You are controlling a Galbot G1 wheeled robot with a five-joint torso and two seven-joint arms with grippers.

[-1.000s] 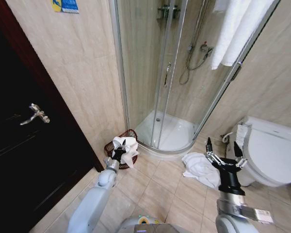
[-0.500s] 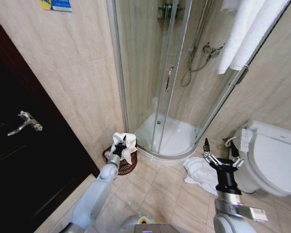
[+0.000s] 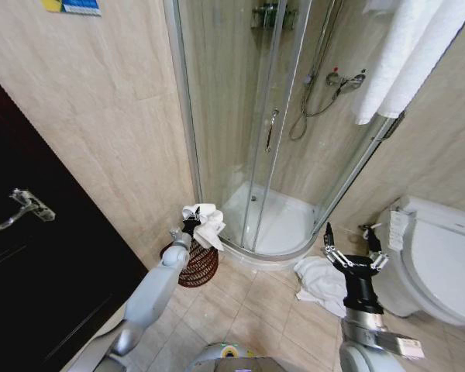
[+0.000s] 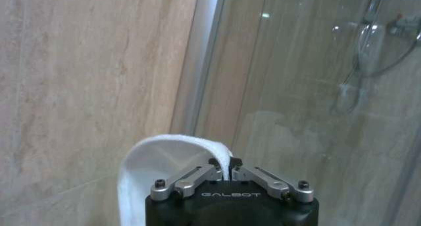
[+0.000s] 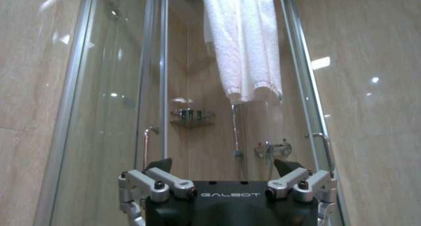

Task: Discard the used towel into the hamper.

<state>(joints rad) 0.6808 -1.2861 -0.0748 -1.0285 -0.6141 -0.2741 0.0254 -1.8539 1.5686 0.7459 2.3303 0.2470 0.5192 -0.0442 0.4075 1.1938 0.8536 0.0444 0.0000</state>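
One soft white towel (image 3: 204, 225) above round open-weave hamper (image 3: 192, 267).

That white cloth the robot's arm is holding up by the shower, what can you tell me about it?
It is a white towel, soft and thick like terry cloth, bunched into loose folds. The left gripper is shut on it, pinching a fold between its fingertips; in the left wrist view the towel arches over in a loop beside the gripper. It hangs in the air just above the hamper, a dark reddish-brown wire basket on the floor by the shower's glass wall, and does not seem to touch it.
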